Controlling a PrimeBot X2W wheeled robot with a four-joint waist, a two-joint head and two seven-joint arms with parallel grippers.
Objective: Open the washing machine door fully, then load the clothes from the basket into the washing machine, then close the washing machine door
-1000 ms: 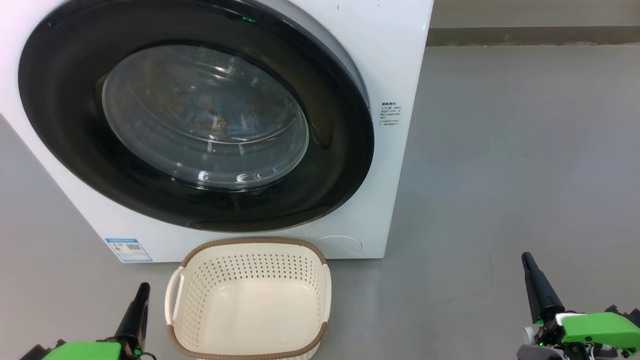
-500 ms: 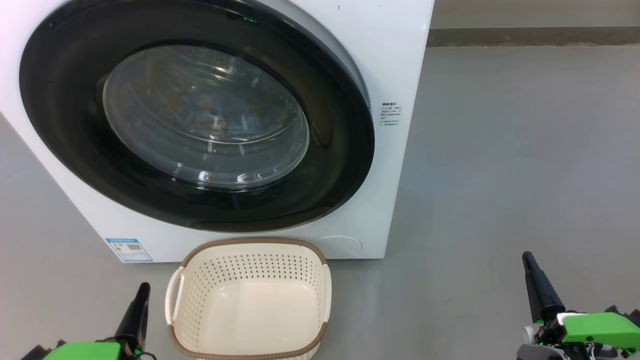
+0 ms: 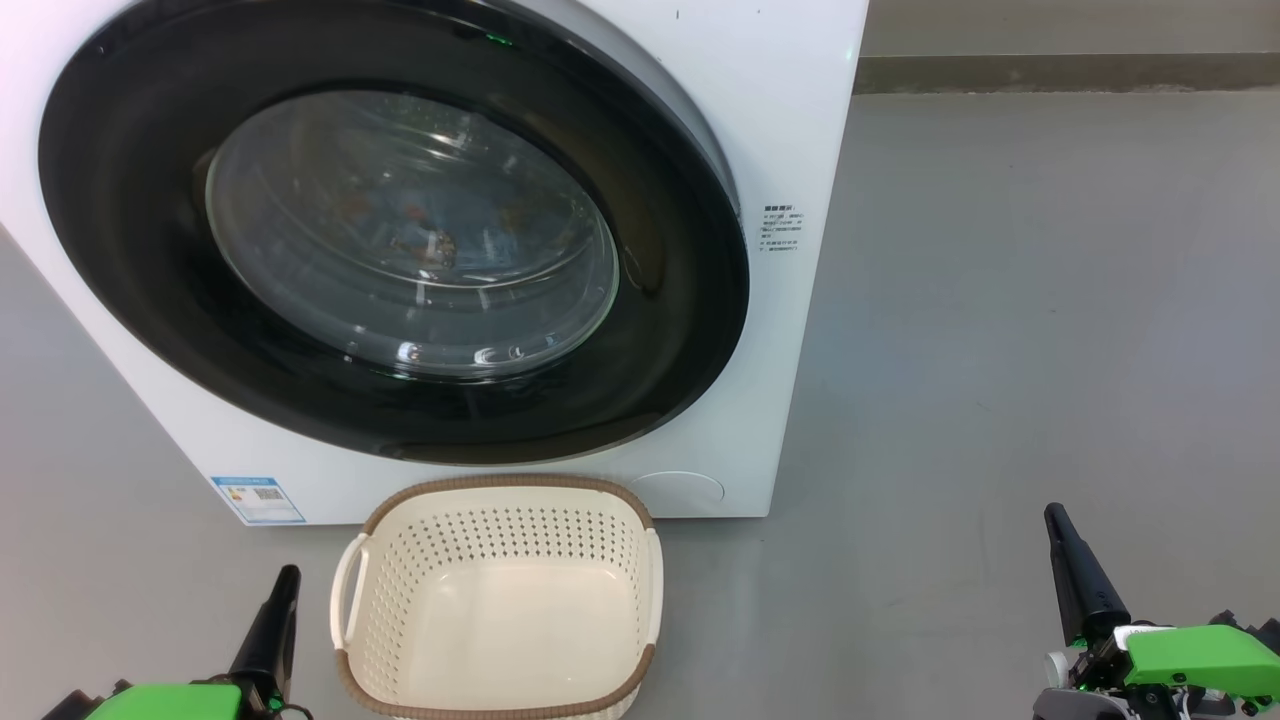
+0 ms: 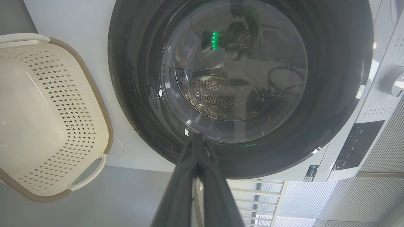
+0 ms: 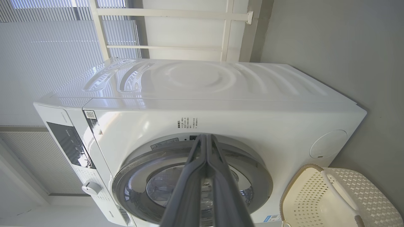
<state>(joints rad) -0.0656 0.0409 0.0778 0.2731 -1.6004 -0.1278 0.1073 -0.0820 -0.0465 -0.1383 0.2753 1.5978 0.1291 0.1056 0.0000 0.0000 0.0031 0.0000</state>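
The white washing machine stands ahead, its round black door lying shut against the front. Through the glass window faint blue fabric with orange specks, the clothes, lies in the drum. The cream basket with a brown rim sits on the floor before the machine, with nothing in it. My left gripper is shut and empty, just left of the basket. Shut and empty too, my right gripper rests far to the right. Both wrist views show the door beyond fingertips pressed together.
Grey floor spreads to the right of the machine up to a dark baseboard. A blue label marks the machine's lower left corner. The control panel and dial run along its top; window blinds stand behind.
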